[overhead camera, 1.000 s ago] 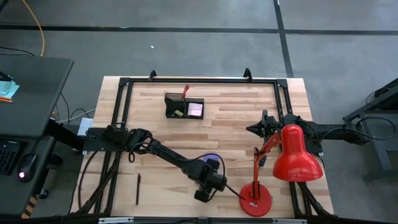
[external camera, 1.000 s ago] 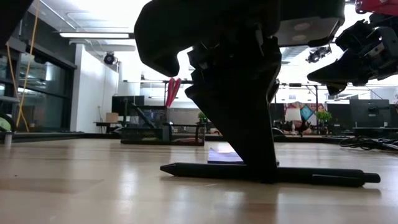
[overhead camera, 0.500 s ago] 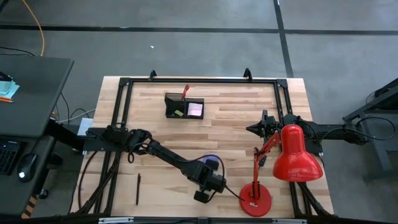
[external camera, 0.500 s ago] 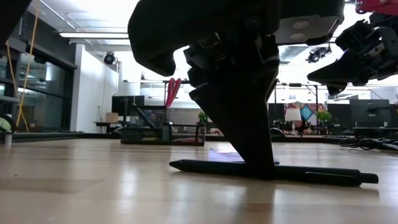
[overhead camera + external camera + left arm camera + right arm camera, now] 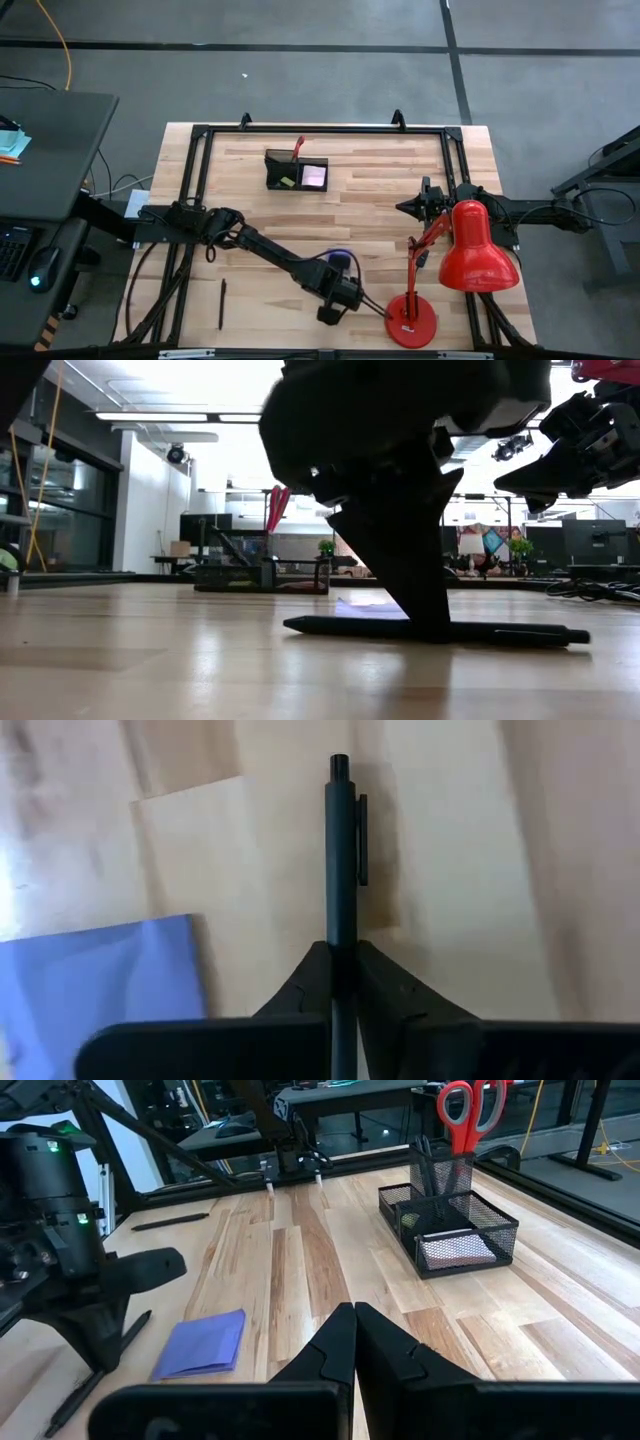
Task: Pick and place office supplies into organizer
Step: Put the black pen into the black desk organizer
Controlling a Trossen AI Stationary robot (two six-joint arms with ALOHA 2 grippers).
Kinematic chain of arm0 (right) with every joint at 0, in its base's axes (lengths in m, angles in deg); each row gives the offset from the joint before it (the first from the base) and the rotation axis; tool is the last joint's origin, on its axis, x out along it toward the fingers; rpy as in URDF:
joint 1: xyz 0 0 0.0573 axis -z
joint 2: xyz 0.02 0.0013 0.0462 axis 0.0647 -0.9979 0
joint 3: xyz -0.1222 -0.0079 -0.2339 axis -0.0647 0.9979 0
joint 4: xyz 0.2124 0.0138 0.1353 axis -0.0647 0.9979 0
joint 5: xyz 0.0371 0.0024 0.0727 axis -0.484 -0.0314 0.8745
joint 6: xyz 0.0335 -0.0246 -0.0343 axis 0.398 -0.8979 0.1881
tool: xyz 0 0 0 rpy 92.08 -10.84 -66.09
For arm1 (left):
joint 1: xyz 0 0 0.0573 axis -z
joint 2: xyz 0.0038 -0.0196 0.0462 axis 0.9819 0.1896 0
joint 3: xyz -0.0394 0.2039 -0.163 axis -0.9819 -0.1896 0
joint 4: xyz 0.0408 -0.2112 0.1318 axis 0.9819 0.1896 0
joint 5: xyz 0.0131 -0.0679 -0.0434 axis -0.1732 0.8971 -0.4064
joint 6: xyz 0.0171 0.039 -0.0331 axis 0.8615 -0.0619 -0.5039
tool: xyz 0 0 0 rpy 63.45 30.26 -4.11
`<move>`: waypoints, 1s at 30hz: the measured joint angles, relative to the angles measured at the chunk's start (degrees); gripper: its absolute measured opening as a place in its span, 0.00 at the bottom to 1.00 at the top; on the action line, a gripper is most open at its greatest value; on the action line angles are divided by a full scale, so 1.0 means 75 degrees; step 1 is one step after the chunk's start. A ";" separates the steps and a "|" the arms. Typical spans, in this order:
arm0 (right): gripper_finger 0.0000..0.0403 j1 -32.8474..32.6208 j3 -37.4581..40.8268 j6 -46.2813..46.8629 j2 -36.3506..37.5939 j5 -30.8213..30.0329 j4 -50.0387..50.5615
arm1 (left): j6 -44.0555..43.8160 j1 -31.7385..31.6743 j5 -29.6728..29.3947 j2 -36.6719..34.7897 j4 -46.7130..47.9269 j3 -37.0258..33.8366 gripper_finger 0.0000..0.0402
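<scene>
A dark pen (image 5: 350,626) lies on the wooden table near its front edge, with my left gripper (image 5: 331,311) shut on it. Just beyond it, a purple sticky-note pad (image 5: 340,258) lies flat. The black mesh organizer (image 5: 297,172) stands at the far middle. It holds red-handled scissors (image 5: 470,1105) upright and a pink pad (image 5: 455,1248). A second dark pen (image 5: 222,303) lies at the front left. My right gripper (image 5: 402,208) waits shut at the table's right side, above the table. My left gripper pinches the pen's barrel (image 5: 342,935) between its two fingers, about midway along it. The fingers (image 5: 425,600) come down from above, slanting, and stand across the pen. The pen lies flat on the table, its clip end (image 5: 345,780) pointing away from the gripper.
A large red desk lamp (image 5: 470,250) stands at the front right, its round base (image 5: 412,322) close to my left gripper. A black metal frame (image 5: 200,135) runs round the table's edges. Bare wood lies between the purple pad and the organizer.
My left gripper has shut on the pen while staying in place, and its wrist has rolled a little. The pen has swung slightly on the table and still lies flat.
</scene>
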 joint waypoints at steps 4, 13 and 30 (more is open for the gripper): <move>0.00 -0.0002 0.0000 -0.0001 0.0000 0.0000 0.0000 | -0.0202 0.0010 -0.0320 -0.0008 0.0029 -0.0001 0.02; 0.00 0.0000 0.0000 0.0000 0.0000 0.0000 0.0001 | -0.0395 0.0276 -0.1076 -0.0265 0.0071 -0.0023 0.01; 0.00 0.0001 0.0000 -0.0001 0.0003 0.0000 0.0000 | -0.0582 0.0747 -0.2018 -0.0504 -0.0291 -0.0008 0.01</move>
